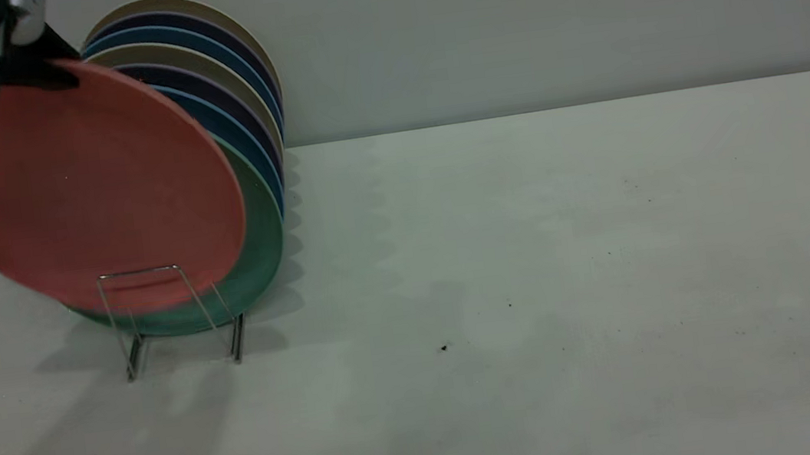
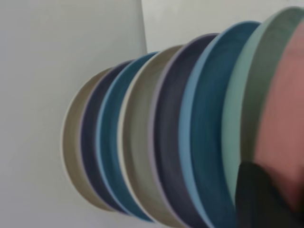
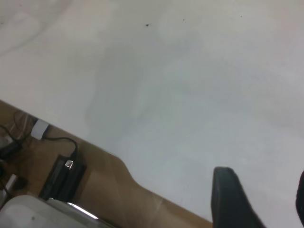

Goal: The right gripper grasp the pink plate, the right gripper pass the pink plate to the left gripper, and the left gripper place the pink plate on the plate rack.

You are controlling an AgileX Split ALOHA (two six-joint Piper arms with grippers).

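The thin silver wire plate rack [image 1: 180,317] on the white surface [image 1: 573,276] holds a row of upright plates, a teal-green plate [image 1: 263,237] frontmost. The round salmon-pink plate [image 1: 83,190] leans tilted at the rack's front, its upper rim clamped by the black left claw [image 1: 41,63]. The right claw [image 3: 259,199] hangs over bare surface, parted, holding nothing.

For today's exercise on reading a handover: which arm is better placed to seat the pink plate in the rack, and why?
Left. The left gripper grips the pink plate by its upper rim at the plate rack. The right gripper hangs open over bare table, off the exterior view.
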